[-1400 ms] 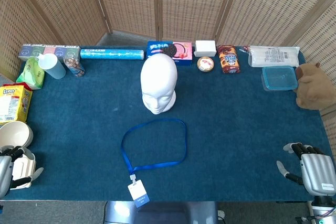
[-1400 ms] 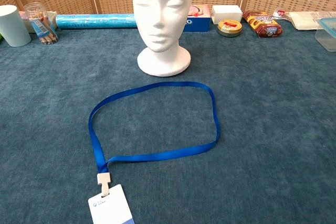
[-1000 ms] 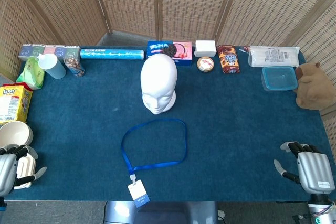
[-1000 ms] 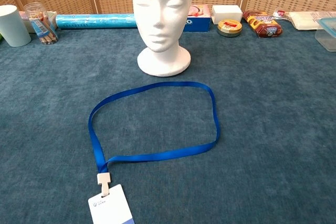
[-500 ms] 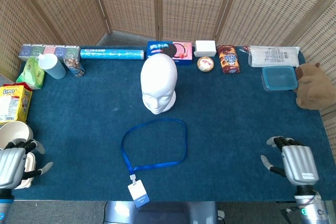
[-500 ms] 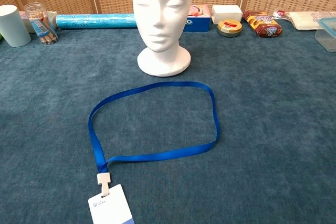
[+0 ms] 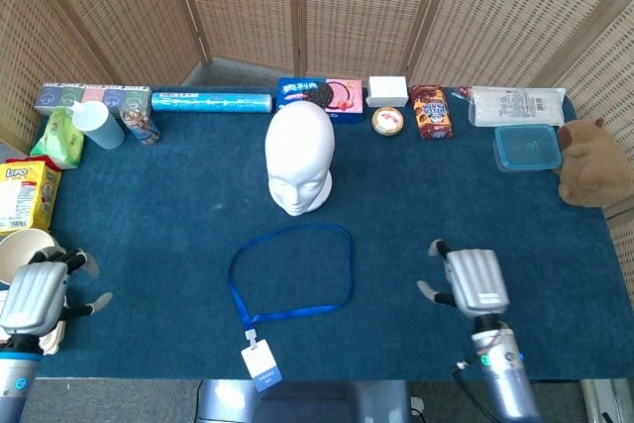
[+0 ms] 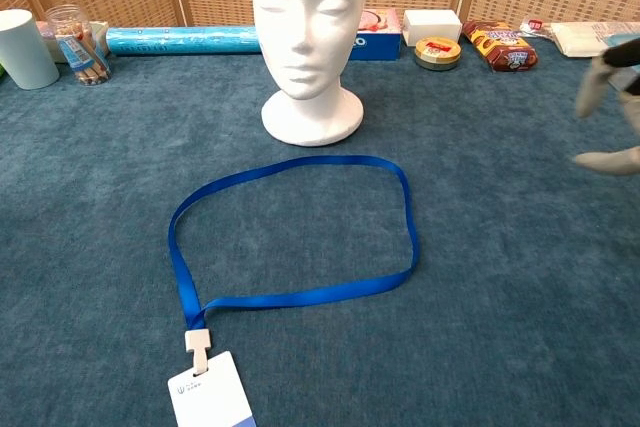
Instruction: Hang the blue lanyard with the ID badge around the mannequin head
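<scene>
Lanyard: the blue lanyard [image 7: 290,272] lies flat on the blue table cloth [image 7: 178,185] as an open loop, in the lower centre of the head view, just in front of the mannequin head and apart from it.
ID badge: the ID badge [image 7: 262,365] hangs on a white clip at the lower left end of the loop, at the bottom edge of the head view; in the chest view it is cut by the bottom of the frame.
Mannequin head: the white mannequin head [image 7: 299,157] stands upright in the centre of the frame, its face turned to the robot, nothing around its neck.
Left hand: the left hand [image 7: 40,292] is at the lower left edge of the head view, its back up, fingers spread, holding nothing. It is well apart from the lanyard.
Right hand: the right hand [image 7: 470,282] is in the lower right part of the head view, over the cloth to the right of the loop, not touching it. Its fingers are apart and it holds nothing; the chest view shows only blurred fingertips [image 8: 605,159] at the right edge.
Back row: a blue roll [image 7: 211,102], a cookie box [image 7: 319,99] and a blue-lidded container [image 7: 526,148] stand along the far side.
</scene>
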Robot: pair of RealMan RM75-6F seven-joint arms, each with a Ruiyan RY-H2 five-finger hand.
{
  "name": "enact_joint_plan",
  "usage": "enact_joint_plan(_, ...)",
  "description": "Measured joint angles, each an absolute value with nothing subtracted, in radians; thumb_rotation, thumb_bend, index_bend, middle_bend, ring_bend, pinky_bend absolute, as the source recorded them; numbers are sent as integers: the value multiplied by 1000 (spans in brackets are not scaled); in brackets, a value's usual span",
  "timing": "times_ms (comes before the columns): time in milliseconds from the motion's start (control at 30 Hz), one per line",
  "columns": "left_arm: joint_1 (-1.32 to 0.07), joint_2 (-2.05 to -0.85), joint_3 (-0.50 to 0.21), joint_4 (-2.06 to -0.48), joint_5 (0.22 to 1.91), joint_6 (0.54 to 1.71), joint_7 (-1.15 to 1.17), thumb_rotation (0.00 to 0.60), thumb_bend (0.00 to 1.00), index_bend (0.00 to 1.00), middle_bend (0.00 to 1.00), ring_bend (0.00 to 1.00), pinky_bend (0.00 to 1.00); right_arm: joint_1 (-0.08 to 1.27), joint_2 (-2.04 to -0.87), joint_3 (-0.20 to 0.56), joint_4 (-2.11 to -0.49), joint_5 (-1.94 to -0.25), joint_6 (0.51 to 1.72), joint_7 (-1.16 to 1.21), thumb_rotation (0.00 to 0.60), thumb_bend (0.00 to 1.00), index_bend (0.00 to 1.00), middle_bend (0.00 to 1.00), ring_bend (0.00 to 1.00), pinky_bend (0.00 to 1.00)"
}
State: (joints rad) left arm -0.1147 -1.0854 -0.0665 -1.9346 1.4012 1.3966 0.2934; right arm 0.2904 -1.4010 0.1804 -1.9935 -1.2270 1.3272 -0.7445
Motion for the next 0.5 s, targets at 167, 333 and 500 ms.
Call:
enact_joint_plan(167,-148,-1091,-83,-1934,1387,1366,313,531,168,538,483,455,243,356,-1482,205,-1984,-1157,1302,-815,435,266,419,829,1000,1000)
enact_joint_plan(333,-183,-1097,-103,-1931,1363,1339,328,531,168,537,483,455,243,423,-1560,232,-1961,-1076,1282,-869,434,279,419,901,1000,1000)
enact_joint_plan(500,-210,-1102,-115,-1929,1346,1320,348,530,169,538,483,455,243,491,-1630,265,-1915,-989,1263,-902,438,279,419,941,1000,1000)
